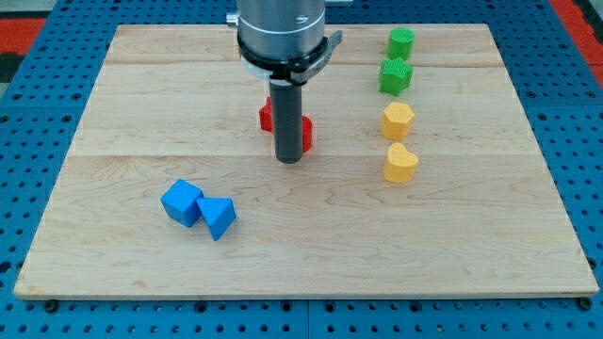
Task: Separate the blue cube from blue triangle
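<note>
My tip (289, 160) sits well above touching blue cube (181, 202) and blue triangle (219, 217)

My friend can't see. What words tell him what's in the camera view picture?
A blue cube and blue triangle sit touching near the wooden board's bottom left. My tip rests mid-board, above and right of them, by red blocks. Two green and two yellow blocks line the right.

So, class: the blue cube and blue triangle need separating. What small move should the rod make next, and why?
Probably slide my tip toward the view's bottom left, to just above the seam between the blue cube and blue triangle. They touch, and the tip sits well up and right of them, beside the red block.
</note>
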You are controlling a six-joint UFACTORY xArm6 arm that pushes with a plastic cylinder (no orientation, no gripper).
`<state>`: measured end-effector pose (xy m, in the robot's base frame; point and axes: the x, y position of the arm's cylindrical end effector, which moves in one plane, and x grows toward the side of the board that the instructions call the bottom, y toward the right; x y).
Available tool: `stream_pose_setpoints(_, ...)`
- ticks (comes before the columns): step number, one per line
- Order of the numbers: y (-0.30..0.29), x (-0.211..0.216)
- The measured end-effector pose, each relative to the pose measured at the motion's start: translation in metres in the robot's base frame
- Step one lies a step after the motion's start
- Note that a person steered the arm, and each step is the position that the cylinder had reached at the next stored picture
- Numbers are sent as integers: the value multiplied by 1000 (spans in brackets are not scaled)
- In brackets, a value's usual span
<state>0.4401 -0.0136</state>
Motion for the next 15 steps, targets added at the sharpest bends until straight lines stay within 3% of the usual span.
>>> stream_pose_setpoints(2,33,-29)
stream_pose_setpoints(3,15,-2)
stream_pose_setpoints(4,-33,56)
stream_pose_setpoints(5,-1,83)
stream_pose_setpoints(7,-73,120)
stream_pose_setpoints(10,-172,72)
stream_pose_setpoints(11,-174,69)
stream_pose_setpoints(13,-209,20)
stream_pose_setpoints(15,-194,-27)
